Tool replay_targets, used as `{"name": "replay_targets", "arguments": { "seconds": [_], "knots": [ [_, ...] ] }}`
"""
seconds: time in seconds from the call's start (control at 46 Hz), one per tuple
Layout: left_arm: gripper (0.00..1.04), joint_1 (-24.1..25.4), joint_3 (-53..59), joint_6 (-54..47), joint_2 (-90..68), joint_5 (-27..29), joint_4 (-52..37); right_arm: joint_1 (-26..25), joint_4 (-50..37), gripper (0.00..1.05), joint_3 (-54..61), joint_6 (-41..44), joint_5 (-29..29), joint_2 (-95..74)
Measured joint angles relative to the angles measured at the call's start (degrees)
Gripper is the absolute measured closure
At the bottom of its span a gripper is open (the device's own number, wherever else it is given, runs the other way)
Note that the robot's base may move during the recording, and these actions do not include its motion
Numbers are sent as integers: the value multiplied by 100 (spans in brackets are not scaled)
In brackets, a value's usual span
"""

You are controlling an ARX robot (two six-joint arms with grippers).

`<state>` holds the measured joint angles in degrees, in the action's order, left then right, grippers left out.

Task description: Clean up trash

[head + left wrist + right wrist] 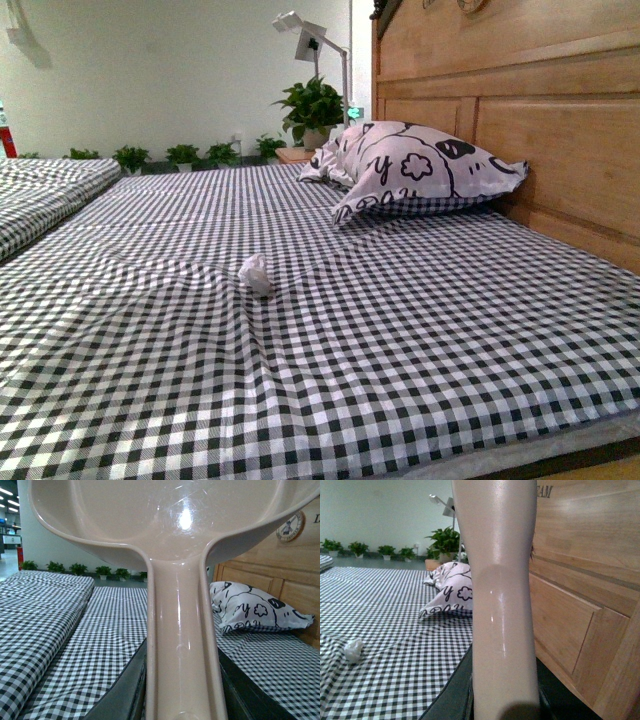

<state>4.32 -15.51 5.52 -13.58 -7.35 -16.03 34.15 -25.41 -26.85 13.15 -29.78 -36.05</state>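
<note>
The trash, a small white crumpled paper wad, lies on the checked bedsheet near the middle of the bed; the right wrist view shows the trash too. Neither arm appears in the front view. My left gripper is shut on the pinkish-beige dustpan, its handle running up between the dark fingers and its pan filling the top of that view. My right gripper is shut on the beige brush handle, which stands upright and hides the brush head.
A black-and-white printed pillow leans against the wooden headboard at the back right. A second checked mattress lies at the left. Potted plants and a white lamp stand behind the bed.
</note>
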Motion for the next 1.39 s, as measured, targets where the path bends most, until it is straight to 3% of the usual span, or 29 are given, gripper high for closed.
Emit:
{"name": "replay_targets", "arguments": {
  "seconds": [0.087, 0.109, 0.174, 0.283, 0.326, 0.457, 0.652, 0.848, 1.391],
  "knots": [
    [77, -52, -77, -50, -66, 52, 262, -2, 0, 86, 0, -2, -66, 9],
    [77, -105, -345, -166, -175, 308, 988, -15, 0, 86, 0, -2, -74, 13],
    [77, 72, -861, -317, -452, 330, 2225, -20, 0, 86, 0, -4, -90, 22],
    [77, 907, -1248, -964, -876, -463, 3880, -17, 0, 86, 0, -2, -66, 22],
    [77, 1147, -1239, -1491, -1281, -817, 3689, -17, 0, 86, 0, -2, -66, 22],
    [78, 1298, -1335, -2796, -2597, -1154, 2730, -22, 0, 86, 0, -2, -77, 22],
    [78, 1003, -1821, -3786, -4251, -1082, 2236, -22, 0, 86, 0, -2, -68, 22],
    [78, 638, -2581, -3930, -5530, -1233, 2186, -22, 0, 86, 0, -2, -68, 22],
    [78, 457, -3534, -3917, -7136, -1283, 2122, -22, 0, 86, 0, -2, -68, 22]
  ]
}}
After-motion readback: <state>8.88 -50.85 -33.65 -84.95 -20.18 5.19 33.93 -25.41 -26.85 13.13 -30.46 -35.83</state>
